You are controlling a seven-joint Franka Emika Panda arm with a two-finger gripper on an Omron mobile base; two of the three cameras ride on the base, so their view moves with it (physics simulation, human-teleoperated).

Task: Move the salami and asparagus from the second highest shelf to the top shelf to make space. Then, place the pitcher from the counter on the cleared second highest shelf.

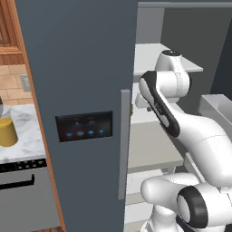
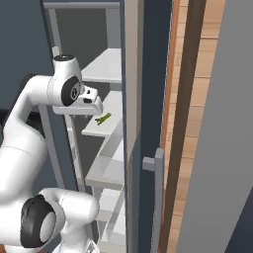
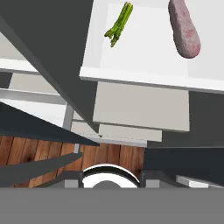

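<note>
1. While the arm reaches into the fridge, its gripper (image 2: 91, 101) hangs above the second shelf (image 3: 144, 61); its jaws stand open, and they hold nothing.
2. Asparagus (image 3: 119, 24) and salami (image 3: 184, 28) lie apart on that shelf.
3. Pitcher (image 1: 7, 132) stands on the counter (image 1: 27, 140).

Salami (image 3: 184, 29) and asparagus (image 3: 118, 23) are laid apart on the second highest shelf (image 3: 144, 57); pitcher (image 1: 7, 132) is parked on the counter (image 1: 25, 136), far left.

asparagus (image 3: 118, 24) x1 | salami (image 3: 184, 29) x1 | pitcher (image 1: 7, 132) x1
</note>
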